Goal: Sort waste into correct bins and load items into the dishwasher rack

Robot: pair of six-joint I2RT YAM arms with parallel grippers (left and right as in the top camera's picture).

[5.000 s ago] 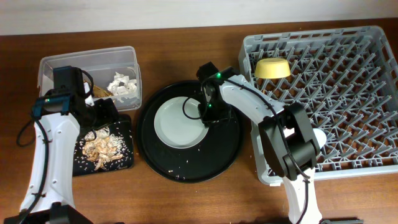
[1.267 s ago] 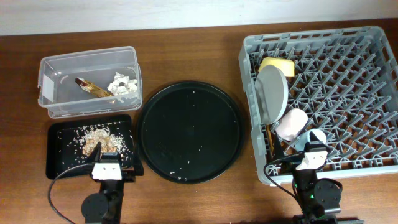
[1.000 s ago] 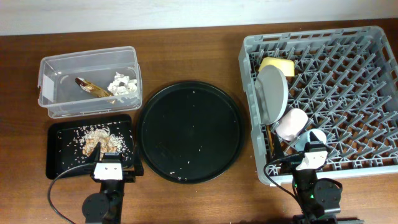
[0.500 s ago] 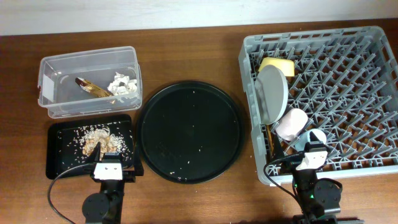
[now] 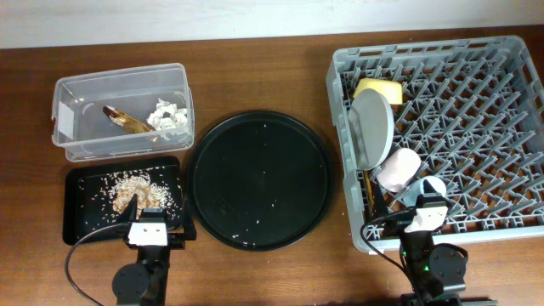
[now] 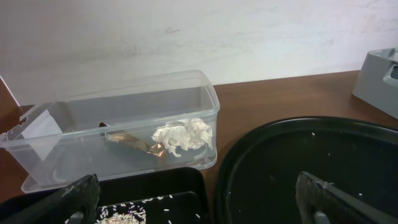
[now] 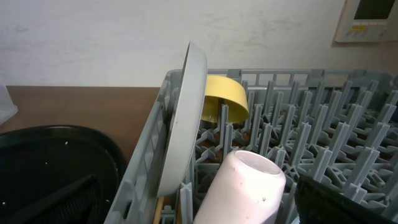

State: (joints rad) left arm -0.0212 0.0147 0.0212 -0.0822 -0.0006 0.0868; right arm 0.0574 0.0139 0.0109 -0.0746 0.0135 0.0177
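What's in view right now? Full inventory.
table: 1, brown wood
clear tub: 1, back left
foil wrapper: 1, brown-yellow, in tub
tissue: 1, white, in tub
black tray: 1, rectangular, front left
food scraps: 1 pile, beige, in black tray
round tray: 1, black, centre
rack: 1, grey, right
plate: 1, grey-green, on edge in rack
bowl: 1, yellow, in rack
pink cup: 1, in rack
second cup: 1, pale, partly hidden, in rack
chopsticks: count unclear, wooden, in rack
left fingers: 2, black, open
right fingers: 2, black, open
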